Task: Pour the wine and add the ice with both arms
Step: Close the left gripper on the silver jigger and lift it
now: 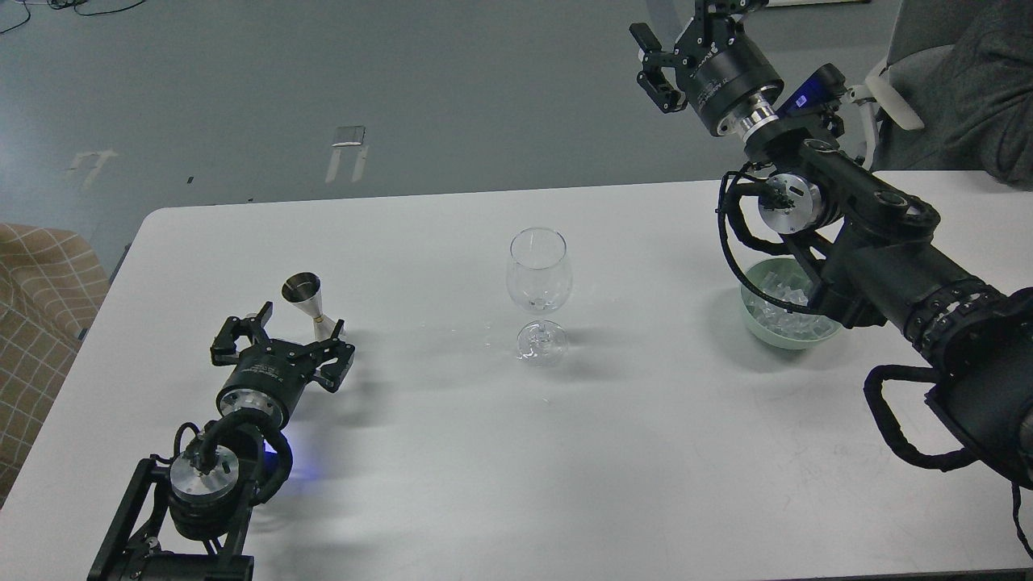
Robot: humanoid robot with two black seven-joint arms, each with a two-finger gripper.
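Note:
A clear stemmed wine glass (539, 290) stands upright mid-table; I cannot tell if any liquid is in it. A small steel jigger (311, 305) stands to its left. My left gripper (284, 337) is open, low over the table, its fingers just short of the jigger, on the near side. A pale green bowl (754, 323) at the right holds several clear ice cubes (784, 311), partly hidden by my right arm. My right gripper (670, 48) is raised high beyond the table's far edge, open and empty.
The white table (516, 452) ends at its far edge just behind the glass. A person in grey sits at the top right (980, 89). A checked cushion (40, 298) lies off the table's left edge.

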